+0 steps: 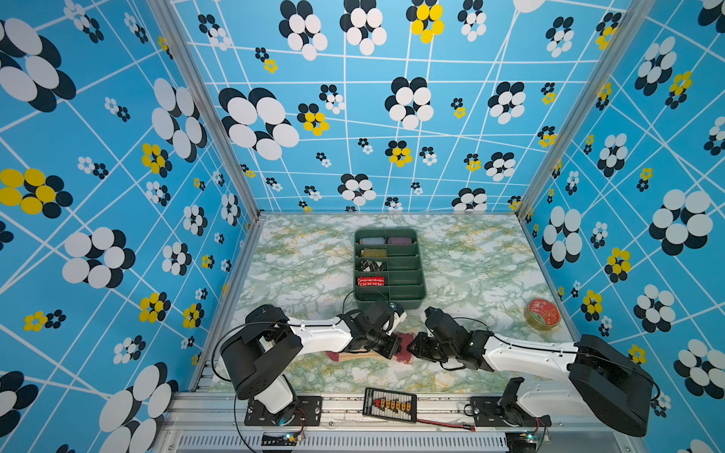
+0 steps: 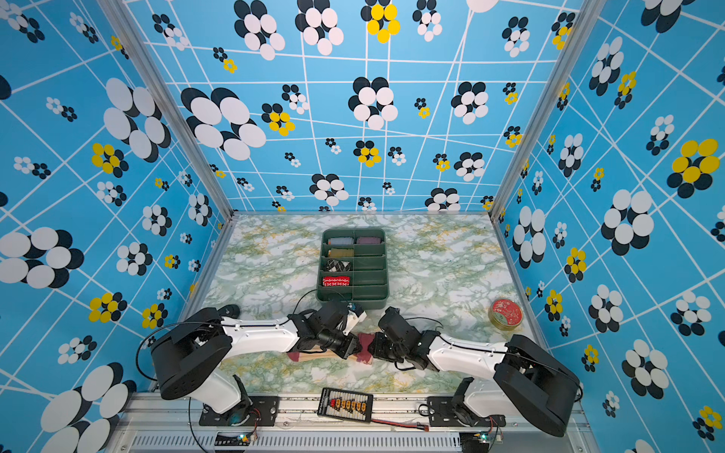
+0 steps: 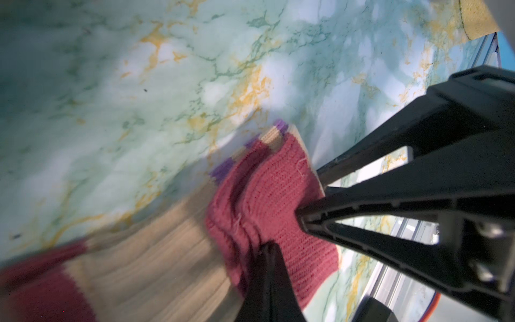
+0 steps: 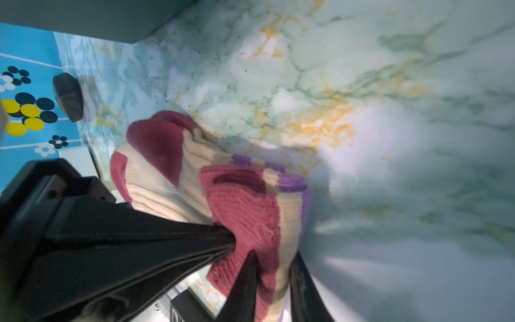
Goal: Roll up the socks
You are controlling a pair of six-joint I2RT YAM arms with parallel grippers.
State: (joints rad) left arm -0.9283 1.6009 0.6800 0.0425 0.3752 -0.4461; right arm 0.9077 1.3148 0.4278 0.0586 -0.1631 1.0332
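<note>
Pale orange-cream ribbed knit with dark red and purple bands: the socks (image 1: 355, 356) lie on the green-veined marble surface (image 1: 470, 266). They are on the robot's side of the green divided tray (image 1: 388, 302) and near it, as both top views show (image 2: 316, 356). They stretch crosswise to the tray's long side. One dark red end lies a little left of the tray, and the dark red cuff (image 1: 404, 350) lies in front of the tray's front wall.

The left end effector (image 3: 284, 231) is pressed together on that cuff, and the cloth bunches in folds at its fingertips (image 3: 303, 220). The right end effector (image 4: 242, 245) straddles the same cuff (image 4: 245, 212) from the opposite side, where the purple stripes fold over the edge. In both top views the two end effectors meet nose to nose over the cuff, and the arms hide part of the socks.

In the tray's left column sits a red white-patterned roll (image 1: 370, 281). A black-and-white diamond roll (image 1: 370, 265) fills the compartment just behind it. A round tin (image 1: 542, 312) with a red lid stands well to the right of the tray.
</note>
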